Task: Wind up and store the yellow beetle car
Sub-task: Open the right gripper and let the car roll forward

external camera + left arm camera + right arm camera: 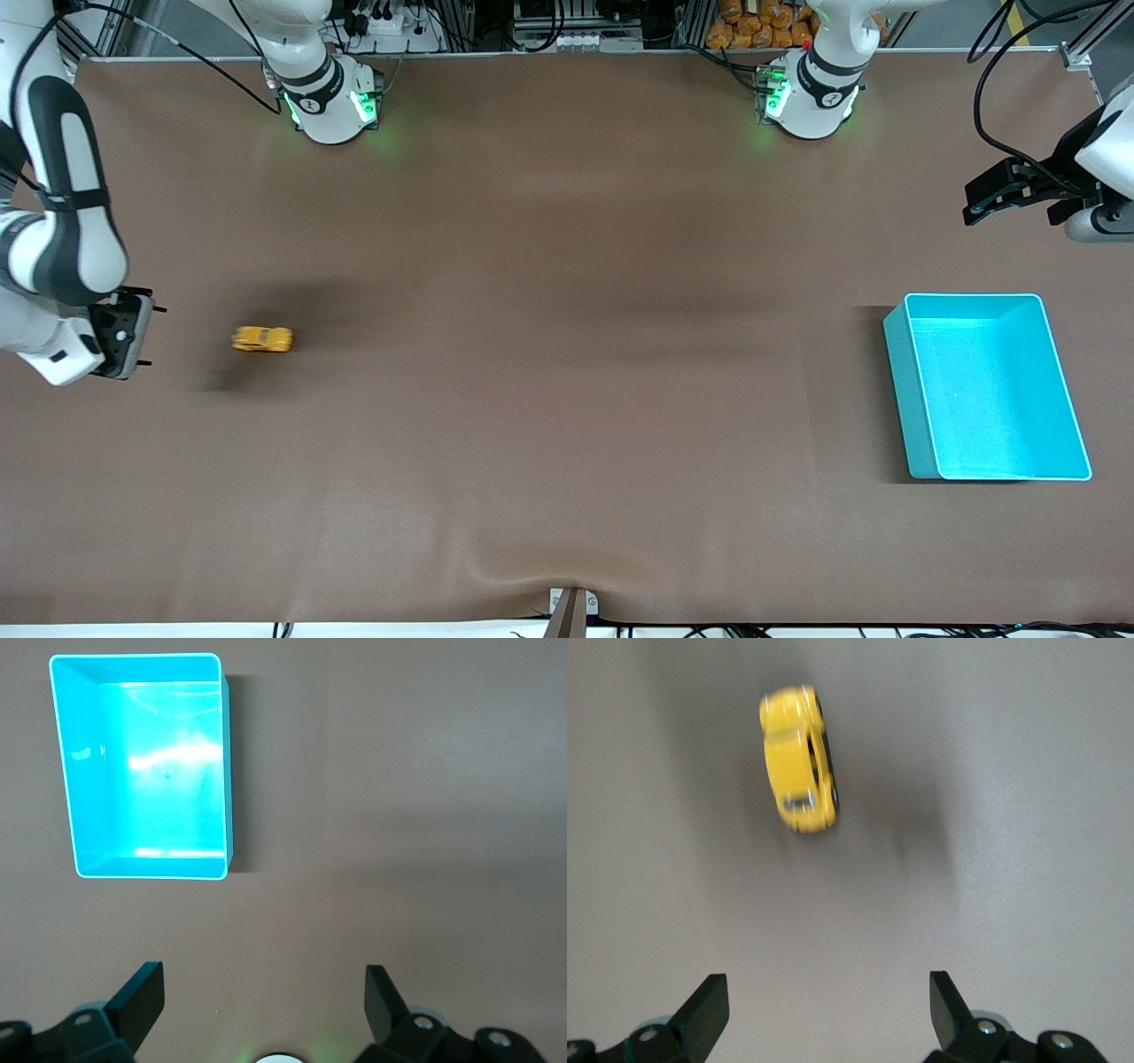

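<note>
No text, label, brand, number or sign can be read on anything shown in the three views.

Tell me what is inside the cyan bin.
Nothing: the cyan bin shows only its bare floor in both the front and left wrist views. The yellow beetle car sits on the table, toward the right arm's end.

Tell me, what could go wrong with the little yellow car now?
The yellow beetle car sits loose on the table, blurred as if rolling, with the right gripper open and apart from it. It might roll past the cyan bin or off the table. The left gripper, open, waits above the table beside the bin and might miss catching it.
</note>
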Tool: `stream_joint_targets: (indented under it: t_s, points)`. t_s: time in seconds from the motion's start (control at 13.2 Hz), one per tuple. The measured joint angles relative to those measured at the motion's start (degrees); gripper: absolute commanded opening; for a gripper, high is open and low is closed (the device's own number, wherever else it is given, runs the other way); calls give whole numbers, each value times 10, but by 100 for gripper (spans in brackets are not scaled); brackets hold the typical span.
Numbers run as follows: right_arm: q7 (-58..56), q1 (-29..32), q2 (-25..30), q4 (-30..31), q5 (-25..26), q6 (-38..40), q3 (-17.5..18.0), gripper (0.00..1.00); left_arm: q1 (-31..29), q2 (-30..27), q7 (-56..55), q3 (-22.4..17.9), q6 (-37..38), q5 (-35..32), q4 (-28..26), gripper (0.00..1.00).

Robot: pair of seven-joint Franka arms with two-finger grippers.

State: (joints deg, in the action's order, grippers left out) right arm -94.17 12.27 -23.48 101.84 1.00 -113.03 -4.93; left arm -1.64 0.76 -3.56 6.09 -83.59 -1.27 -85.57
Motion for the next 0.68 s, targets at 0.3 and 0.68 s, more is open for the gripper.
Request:
stream_joint_targets:
  t_s: [0.3, 0.68]
  points:
    - [0, 0, -5, -5, -7, 7, 0, 100, 0, 0, 0, 0, 0, 0, 0, 100]
    - [0, 1, -7, -5, -7, 11, 0, 100, 0, 0, 0, 0, 0, 0, 0, 100]
